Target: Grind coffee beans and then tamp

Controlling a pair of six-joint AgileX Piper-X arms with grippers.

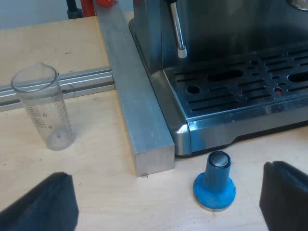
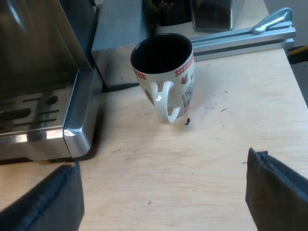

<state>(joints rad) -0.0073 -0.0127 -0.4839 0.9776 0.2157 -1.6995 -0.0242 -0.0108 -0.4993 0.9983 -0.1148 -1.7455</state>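
the left gripper (image 1: 166,192) hangs low over the wooden counter (image 1: 101,163) with its two black fingers (image 1: 45,204) spread wide and nothing between them but bare wood and the blue tamper (image 1: 215,185). the tamper stands upright on its broad base, its metal-capped top facing up, just off the front corner of the espresso machine (image 1: 231,120) and closer to one finger than to the other, touching neither. beyond it the machine's slotted steel drip tray (image 1: 250,84) runs back under a thin steam wand (image 1: 177,29). a square aluminium bar (image 1: 137,96) lies flat along the machine's side, its cut end near the tamper. past the bar a clear measuring glass (image 1: 43,113) stands upright and looks empty, just beside a grooved aluminium rail (image 1: 82,82). the right gripper (image 2: 163,195) hovers over another stretch of the counter (image 2: 221,144), its fingers (image 2: 276,192) likewise wide apart and holding nothing. ahead of it a white mug (image 2: 166,72) with red trim stands upright, dark inside, its handle turned toward the gripper, near the machine's other front corner (image 2: 72,130) but apart from it. a small dark speck (image 2: 187,121) lies on the wood by the mug's foot.
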